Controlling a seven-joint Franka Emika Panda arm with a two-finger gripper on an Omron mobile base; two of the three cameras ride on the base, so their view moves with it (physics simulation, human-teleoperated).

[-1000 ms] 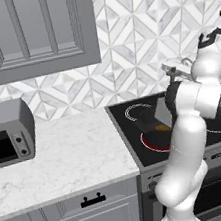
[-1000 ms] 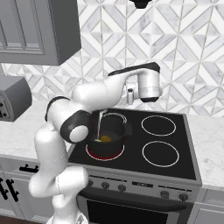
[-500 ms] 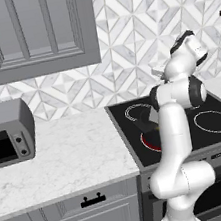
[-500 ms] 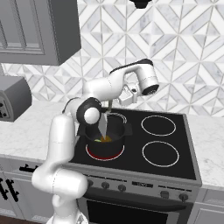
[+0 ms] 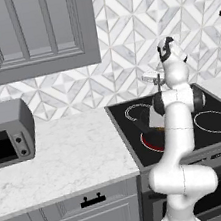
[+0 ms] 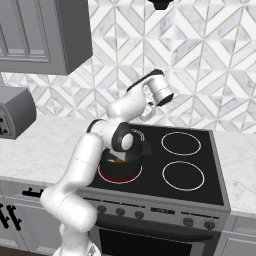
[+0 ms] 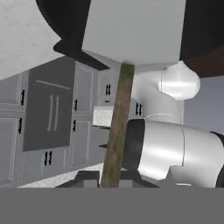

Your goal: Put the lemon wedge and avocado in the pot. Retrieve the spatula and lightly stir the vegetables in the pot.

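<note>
My gripper [image 7: 109,181] is shut on the thin handle of the spatula [image 7: 118,122]. Its flat light-grey blade [image 7: 131,30] points away from the hand. Seen from the base, the gripper [image 5: 154,79] [image 6: 148,112] hangs high over the back of the stove, near the tiled wall. The black pot [image 6: 120,164] sits on the glowing red front-left burner, below and in front of the hand, with my forearm across it. In the left base view the pot [image 5: 148,119] is partly behind the arm. A bit of orange-yellow shows inside it. The lemon wedge and avocado are partly hidden.
A grey toaster oven [image 5: 5,134] stands on the marble counter [image 5: 74,153] left of the stove. Wall cabinets [image 5: 34,33] hang above it. Two unlit burner rings [image 6: 182,160] lie on the stove's right half.
The arm has folded in, and the elbow now stands over the pot. The hand has drifted left along the back wall, still holding the spatula.
</note>
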